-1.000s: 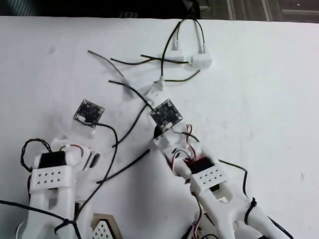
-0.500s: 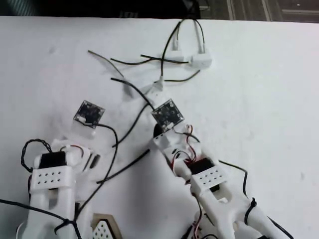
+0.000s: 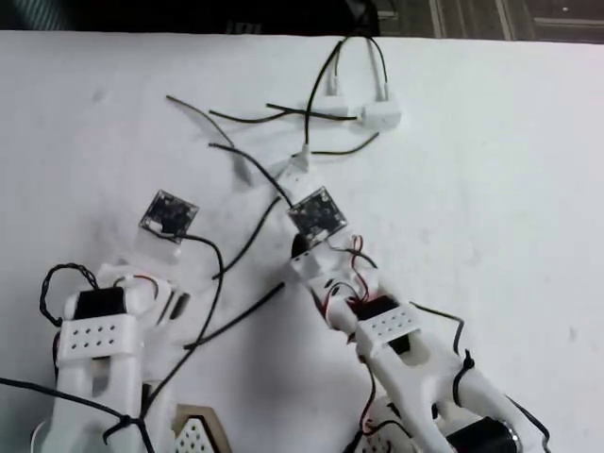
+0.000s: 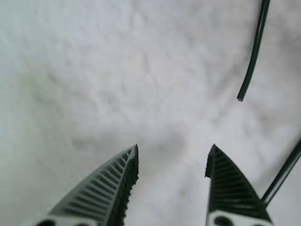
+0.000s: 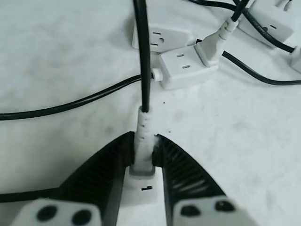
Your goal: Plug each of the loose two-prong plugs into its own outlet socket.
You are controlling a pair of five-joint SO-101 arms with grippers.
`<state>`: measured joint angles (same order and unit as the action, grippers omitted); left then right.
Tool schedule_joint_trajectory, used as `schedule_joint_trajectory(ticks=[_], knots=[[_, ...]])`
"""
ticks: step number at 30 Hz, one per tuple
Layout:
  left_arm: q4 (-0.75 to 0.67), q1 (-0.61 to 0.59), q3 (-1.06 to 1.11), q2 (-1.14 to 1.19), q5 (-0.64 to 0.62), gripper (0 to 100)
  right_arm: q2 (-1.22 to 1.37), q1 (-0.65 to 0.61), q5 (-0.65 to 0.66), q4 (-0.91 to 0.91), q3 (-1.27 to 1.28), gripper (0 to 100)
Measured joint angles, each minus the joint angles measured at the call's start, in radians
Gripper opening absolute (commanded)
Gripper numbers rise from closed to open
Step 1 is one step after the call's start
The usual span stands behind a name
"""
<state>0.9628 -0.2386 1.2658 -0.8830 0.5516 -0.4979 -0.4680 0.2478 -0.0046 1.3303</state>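
Plug clamped between right fingers, near outlet sockets; left fingers apart above table

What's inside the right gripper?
A white plug pinched between the right gripper's fingers, its black cord running out. The prongs are hidden behind the gripper.

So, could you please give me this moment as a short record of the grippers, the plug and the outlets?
Right gripper: shut on a white plug, its black cord leading away.
Left gripper: open, holding nothing, above the table.
Nearest outlet block: white, slots facing up, directly under the held plug, touching it.
Loose cord end: black, near the left gripper.
Task state: held plug not yet inserted.
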Motion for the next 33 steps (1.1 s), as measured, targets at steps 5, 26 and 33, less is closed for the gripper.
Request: schedule_joint_trajectory(ticks=[5, 26, 33], knots=[[0.000, 0.000, 0.000, 0.000, 0.000, 24, -0.046, 0.003, 0.000, 0.071, 0.000, 1.7], [-0.003, 0.000, 0.000, 0.000, 0.000, 24, -0.098, 0.028, -0.002, 0.172, 0.015, 1.7], [-0.026, 0.000, 0.000, 0.000, 0.000, 24, -0.094, 0.031, -0.002, 0.203, 0.011, 1.7]])
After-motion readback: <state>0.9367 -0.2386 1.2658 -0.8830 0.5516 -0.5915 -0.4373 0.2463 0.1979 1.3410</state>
